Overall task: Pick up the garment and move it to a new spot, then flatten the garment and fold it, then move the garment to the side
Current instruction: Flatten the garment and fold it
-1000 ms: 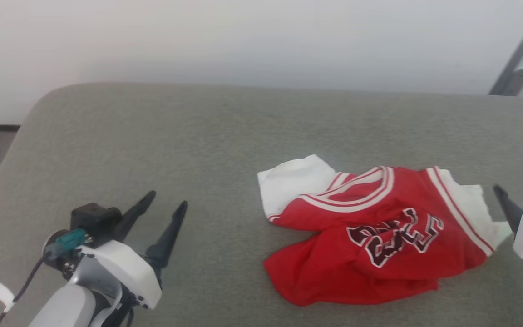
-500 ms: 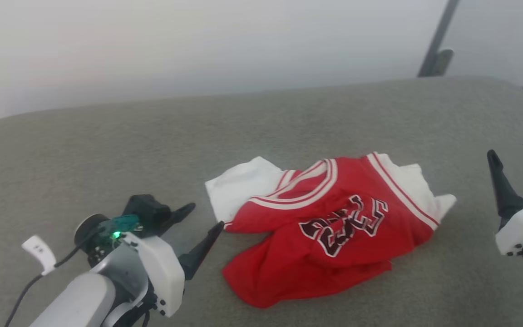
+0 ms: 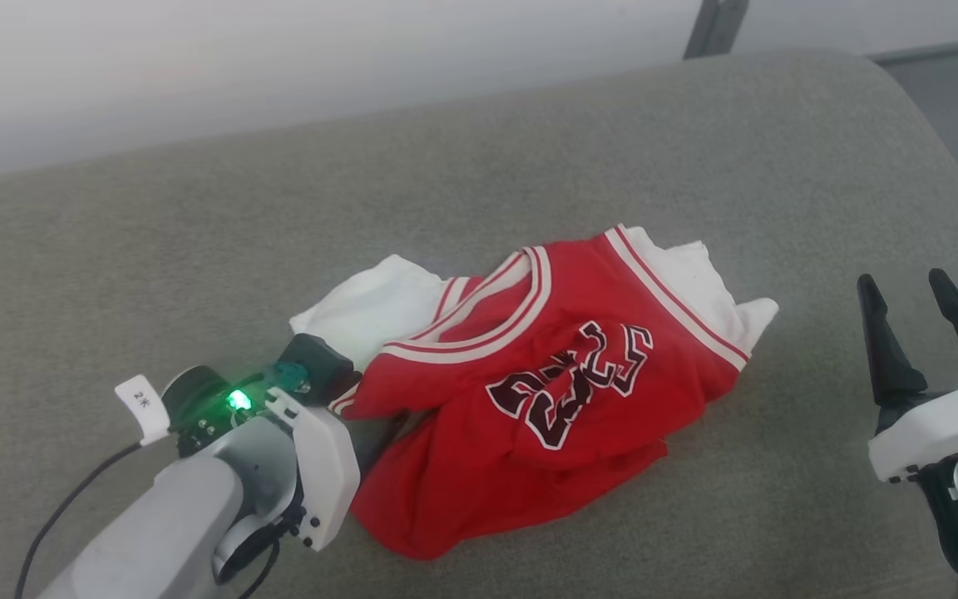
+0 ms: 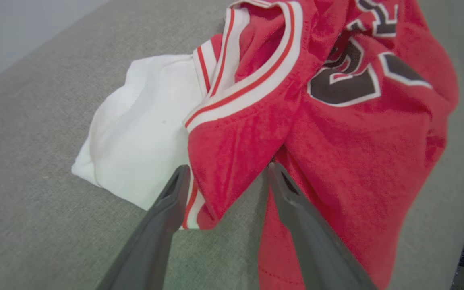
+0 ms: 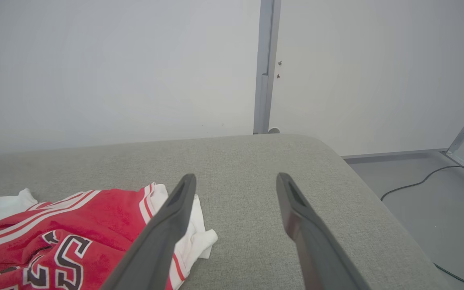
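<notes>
Garment [image 3: 545,391] lies crumpled, not yet lifted; left gripper [image 4: 228,166], spread wide, apparently straddles its edge; right gripper [image 3: 901,276] hangs wide, empty.

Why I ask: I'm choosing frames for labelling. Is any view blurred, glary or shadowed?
Head view: soft and hazy, pale wall washed out, yet the print on the garment is distinct; a green light glows on the left wrist. Left wrist view: cloth fairly sharp, the left gripper blurred close to the lens. Right wrist view: even, diffuse light, no hard shadows, the right gripper soft-edged.
</notes>
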